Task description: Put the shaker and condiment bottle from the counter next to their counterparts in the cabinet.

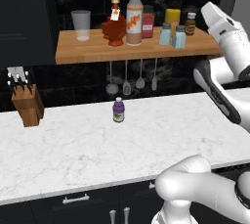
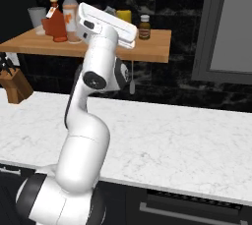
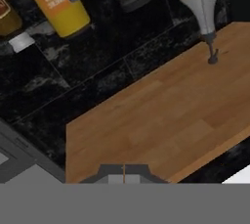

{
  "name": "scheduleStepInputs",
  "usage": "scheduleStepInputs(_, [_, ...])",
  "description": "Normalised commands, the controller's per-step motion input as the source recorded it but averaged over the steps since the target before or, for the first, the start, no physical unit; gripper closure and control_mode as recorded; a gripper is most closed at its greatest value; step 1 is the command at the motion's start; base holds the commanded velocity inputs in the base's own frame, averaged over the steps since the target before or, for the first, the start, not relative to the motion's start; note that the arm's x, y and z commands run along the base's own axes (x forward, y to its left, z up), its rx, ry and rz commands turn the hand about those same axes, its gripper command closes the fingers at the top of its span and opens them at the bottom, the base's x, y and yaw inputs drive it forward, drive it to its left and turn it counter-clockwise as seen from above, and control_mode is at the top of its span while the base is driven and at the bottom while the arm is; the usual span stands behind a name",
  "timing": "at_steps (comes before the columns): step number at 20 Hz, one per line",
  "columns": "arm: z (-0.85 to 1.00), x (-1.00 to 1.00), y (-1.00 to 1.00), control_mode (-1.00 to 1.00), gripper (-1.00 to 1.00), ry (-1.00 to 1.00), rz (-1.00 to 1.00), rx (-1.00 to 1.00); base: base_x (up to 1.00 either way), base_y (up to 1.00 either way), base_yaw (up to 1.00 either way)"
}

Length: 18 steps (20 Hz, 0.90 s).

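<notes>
shaker (image 1: 178, 37) and condiment bottle (image 1: 114, 26) are seen on the cabinet (image 1: 88, 52) shelf, beyond the gripper (image 3: 124, 174) | gripper jaws are pressed together, nothing is held | step: arm is best withdrawn level | room: open board above the tips, board edge close, counter (image 1: 73, 149) far below

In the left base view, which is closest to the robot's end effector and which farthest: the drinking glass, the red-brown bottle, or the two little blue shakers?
1. The blue shakers, right part of the shelf, nearest the end effector.
2. The red-brown bottle, mid-shelf.
3. The glass, shelf's left end.
</notes>
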Motion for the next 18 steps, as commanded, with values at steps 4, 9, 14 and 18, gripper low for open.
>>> scheduleStepInputs(4, [-0.03,-0.85,0.16,-1.00,1.00,0.07,0.05,0.01,0.00,0.00,0.00])
scheduleStepInputs(9, [-0.13,-1.00,0.30,-1.00,1.00,0.02,0.08,0.00,0.00,0.00,0.00])
scheduleStepInputs(14, [0.00,-1.00,0.15,-1.00,1.00,0.00,0.03,0.00,0.00,0.00,0.00])
scheduleStepInputs(18, [-0.08,-1.00,0.24,-1.00,1.00,0.00,0.01,0.00,0.00,0.00,0.00])
